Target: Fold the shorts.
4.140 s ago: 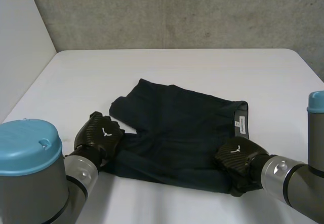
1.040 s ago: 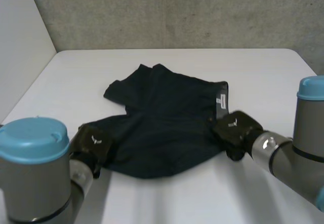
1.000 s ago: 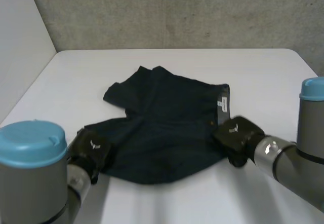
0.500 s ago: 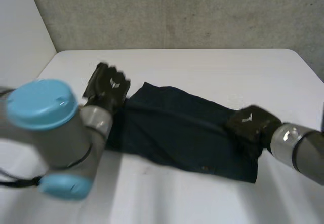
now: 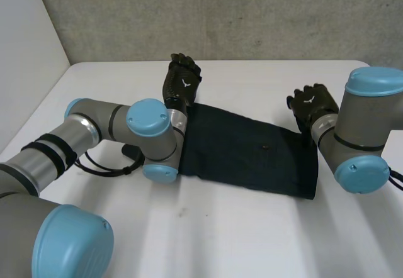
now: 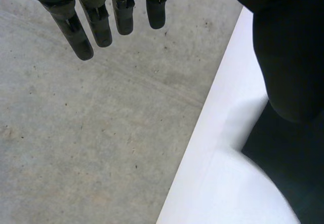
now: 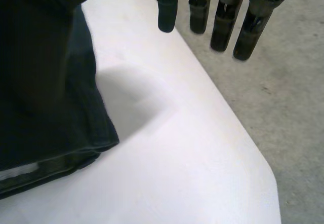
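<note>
Lighting: bright, even and diffuse, falling from above. The white table [image 5: 252,240] reads uniformly light across the head view, with only gentle grey gradation toward its near side. The concrete wall [image 5: 252,14] behind it is evenly lit, a flat mid grey. The shorts [image 5: 252,152] are very dark; their surface carries almost no visible shading, and a thin soft shadow lines their near edge. In the right wrist view the table is near white and the shorts close to black
</note>
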`<action>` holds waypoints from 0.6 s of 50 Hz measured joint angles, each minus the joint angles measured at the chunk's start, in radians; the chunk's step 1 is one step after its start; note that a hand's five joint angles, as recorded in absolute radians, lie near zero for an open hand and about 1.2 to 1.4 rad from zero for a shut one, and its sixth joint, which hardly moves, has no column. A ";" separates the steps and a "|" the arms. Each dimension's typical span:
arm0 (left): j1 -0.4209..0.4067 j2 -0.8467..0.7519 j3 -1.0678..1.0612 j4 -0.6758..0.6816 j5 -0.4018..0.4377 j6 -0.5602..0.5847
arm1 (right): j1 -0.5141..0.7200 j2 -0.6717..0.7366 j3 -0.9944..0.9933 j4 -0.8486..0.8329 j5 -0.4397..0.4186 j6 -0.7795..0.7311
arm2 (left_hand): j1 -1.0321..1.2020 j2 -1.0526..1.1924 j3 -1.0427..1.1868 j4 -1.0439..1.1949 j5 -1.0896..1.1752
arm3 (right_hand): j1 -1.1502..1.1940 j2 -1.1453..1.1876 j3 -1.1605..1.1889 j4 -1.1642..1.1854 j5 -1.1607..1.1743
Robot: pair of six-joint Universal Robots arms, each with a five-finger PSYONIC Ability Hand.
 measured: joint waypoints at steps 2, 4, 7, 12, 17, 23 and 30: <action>-0.006 0.010 -0.008 -0.001 -0.005 -0.015 | -0.002 -0.020 0.003 -0.016 0.009 0.028 | 0.000 -0.001 0.000 0.000 0.000 | -0.005 -0.014 -0.026 -0.019 -0.019; -0.011 0.036 -0.026 -0.003 -0.017 -0.037 | -0.004 -0.047 0.017 -0.030 0.012 0.057 | 0.000 -0.001 0.000 0.000 0.000 | -0.005 -0.024 -0.046 -0.026 -0.030; -0.013 0.114 -0.081 -0.011 -0.041 -0.089 | -0.007 -0.145 0.074 -0.056 0.010 0.135 | 0.000 -0.001 0.000 0.000 0.000 | -0.005 -0.024 -0.046 -0.026 -0.030; -0.007 0.263 -0.208 -0.032 -0.061 -0.190 | -0.010 -0.275 0.169 -0.063 -0.007 0.234 | 0.000 -0.001 0.000 0.000 0.000 | -0.005 -0.024 -0.046 -0.026 -0.030; 0.010 0.464 -0.424 -0.090 -0.033 -0.352 | -0.016 -0.387 0.317 -0.008 -0.082 0.336 | 0.000 -0.001 0.000 0.000 0.000 | -0.005 -0.024 -0.046 -0.026 -0.030; 0.041 0.670 -0.708 -0.160 0.040 -0.534 | -0.049 -0.433 0.509 0.028 -0.174 0.404 | 0.000 -0.001 0.000 0.000 0.000 | -0.005 -0.024 -0.047 -0.026 -0.030; 0.071 0.756 -0.917 -0.164 0.065 -0.583 | -0.079 -0.391 0.635 -0.099 -0.189 0.399 | 0.000 -0.001 0.000 0.000 0.000 | -0.005 -0.024 -0.046 -0.026 -0.030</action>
